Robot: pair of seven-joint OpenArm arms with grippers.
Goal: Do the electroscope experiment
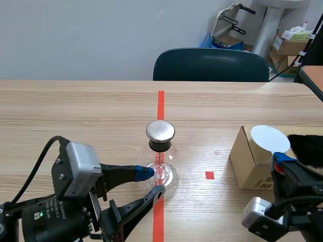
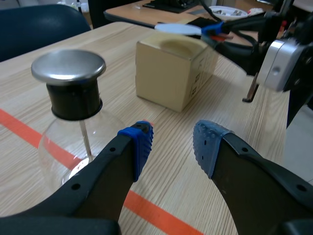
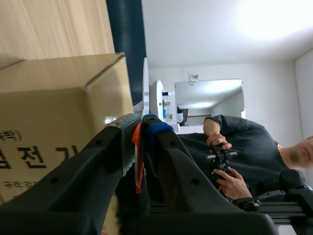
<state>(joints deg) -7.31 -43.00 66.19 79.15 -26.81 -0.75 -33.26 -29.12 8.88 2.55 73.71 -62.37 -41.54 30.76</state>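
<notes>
The electroscope (image 1: 161, 151), a round glass flask with a black neck and a metal disc cap, stands on the red tape line at the table's middle. My left gripper (image 1: 153, 182) is open just in front of the flask, its far pad touching or nearly touching the glass. In the left wrist view the electroscope (image 2: 68, 98) is beside the gripper (image 2: 171, 147), not between the fingers. My right gripper (image 1: 279, 160) is shut on the thin handle of a white disc paddle (image 1: 270, 137), held over a cardboard box (image 1: 250, 164). In the right wrist view the gripper (image 3: 142, 125) holds the paddle (image 3: 145, 85) edge-on.
A black furry cloth (image 1: 308, 146) lies on the right part of the box. A dark chair (image 1: 211, 64) stands behind the table's far edge. A person (image 3: 230, 147) holding a controller shows in the right wrist view. Bare tabletop lies to the left and beyond the flask.
</notes>
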